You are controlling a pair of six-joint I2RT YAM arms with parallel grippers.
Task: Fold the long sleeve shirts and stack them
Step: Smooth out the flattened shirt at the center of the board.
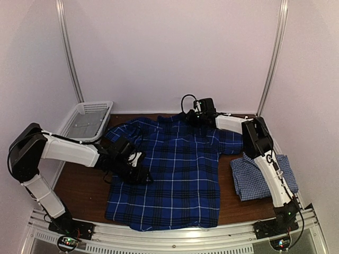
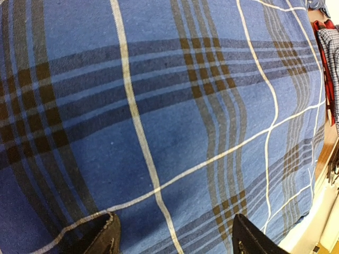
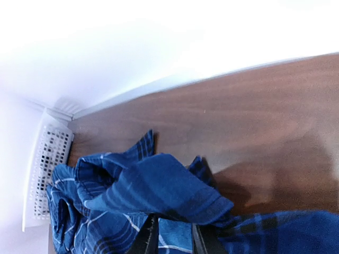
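Note:
The dark blue plaid shirt (image 1: 177,174) lies spread flat over the middle of the table. My left gripper (image 1: 135,161) hovers low over its left side. In the left wrist view that gripper (image 2: 175,241) is open, its fingertips (image 2: 106,235) wide apart over flat plaid cloth (image 2: 159,106) with nothing between them. My right gripper (image 1: 197,115) is at the far edge of the shirt by the collar. In the right wrist view it (image 3: 175,241) is shut on a fold of the plaid shirt (image 3: 153,190) under the raised collar. The paler checked shirt (image 1: 254,180) lies folded at the right, partly under the right arm.
A white mesh basket (image 1: 85,119) stands at the back left corner, also in the right wrist view as the basket (image 3: 50,159). Bare brown table (image 1: 79,185) shows left of the shirt and behind the collar (image 3: 238,116). White walls close the back and sides.

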